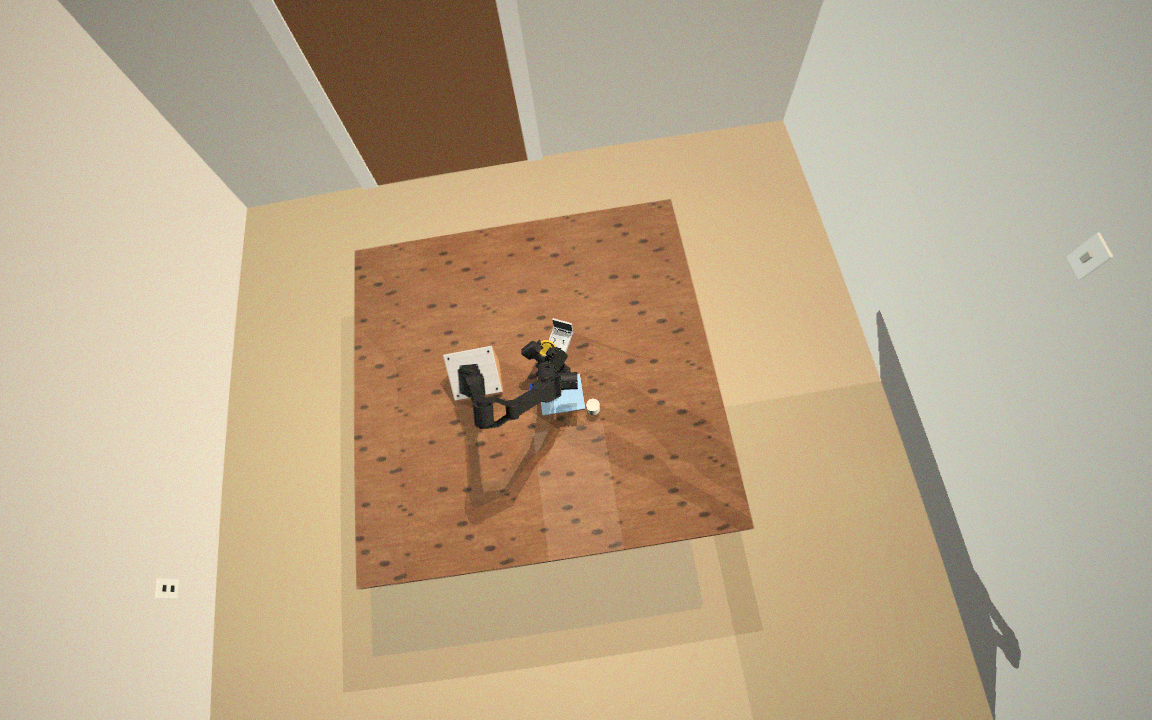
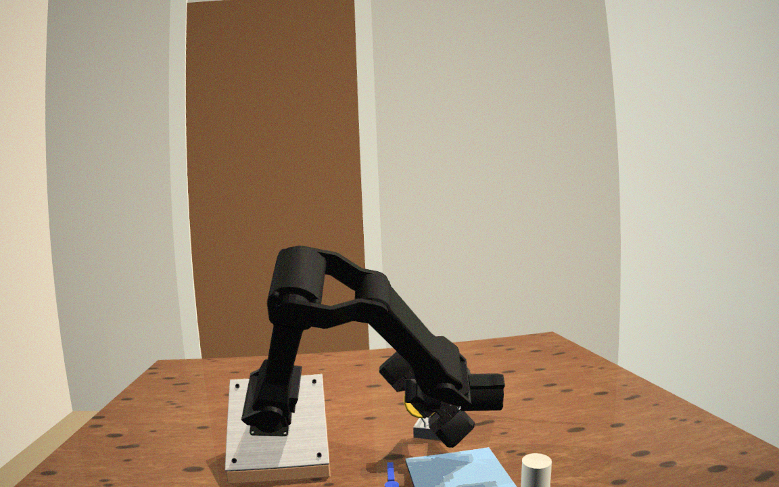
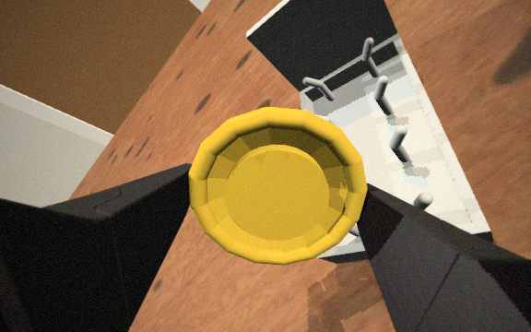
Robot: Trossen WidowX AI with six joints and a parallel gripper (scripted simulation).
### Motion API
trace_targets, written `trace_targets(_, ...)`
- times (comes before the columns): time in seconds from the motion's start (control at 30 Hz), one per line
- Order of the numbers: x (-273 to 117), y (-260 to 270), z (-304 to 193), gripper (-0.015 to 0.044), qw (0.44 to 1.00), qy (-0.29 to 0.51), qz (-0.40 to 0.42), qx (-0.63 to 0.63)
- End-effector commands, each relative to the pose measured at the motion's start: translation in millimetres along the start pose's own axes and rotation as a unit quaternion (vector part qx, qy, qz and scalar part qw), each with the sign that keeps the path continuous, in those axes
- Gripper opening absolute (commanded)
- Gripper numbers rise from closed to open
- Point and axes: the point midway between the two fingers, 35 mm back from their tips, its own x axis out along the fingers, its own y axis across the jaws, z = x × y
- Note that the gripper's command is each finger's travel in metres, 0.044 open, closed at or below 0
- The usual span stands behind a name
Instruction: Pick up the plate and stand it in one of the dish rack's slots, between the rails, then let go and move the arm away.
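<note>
The yellow plate (image 3: 277, 184) (image 1: 545, 349) (image 2: 412, 410) is gripped across its rim, its hollow side facing the wrist camera. My gripper (image 3: 276, 183) (image 1: 544, 351) is shut on it and held low over the table. The white dish rack (image 3: 431, 161) (image 1: 562, 332) (image 2: 421, 431) lies right behind and beside the plate, with its pegs in two rows; the plate covers its near corner in the wrist view. In the exterior view the arm hides most of the plate and rack. I cannot tell whether the plate touches the rails.
A light blue mat (image 1: 562, 407) (image 2: 458, 469) lies in front of the rack, partly under the arm. A white cylinder (image 1: 593, 406) (image 2: 535, 469) stands at its right. A small blue utensil (image 2: 389, 475) lies at its left. The arm's base plate (image 1: 486, 358) (image 2: 277, 435) sits to the left.
</note>
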Motion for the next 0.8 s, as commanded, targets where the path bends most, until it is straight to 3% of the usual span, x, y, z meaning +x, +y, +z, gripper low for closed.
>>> trace_targets(0.0, 0, -1, -2, 0.0, 0.999, -0.033, 0.008, -0.042)
trace_targets(0.77, -17, -15, -13, 0.0, 0.921, -0.226, -0.063, -0.31)
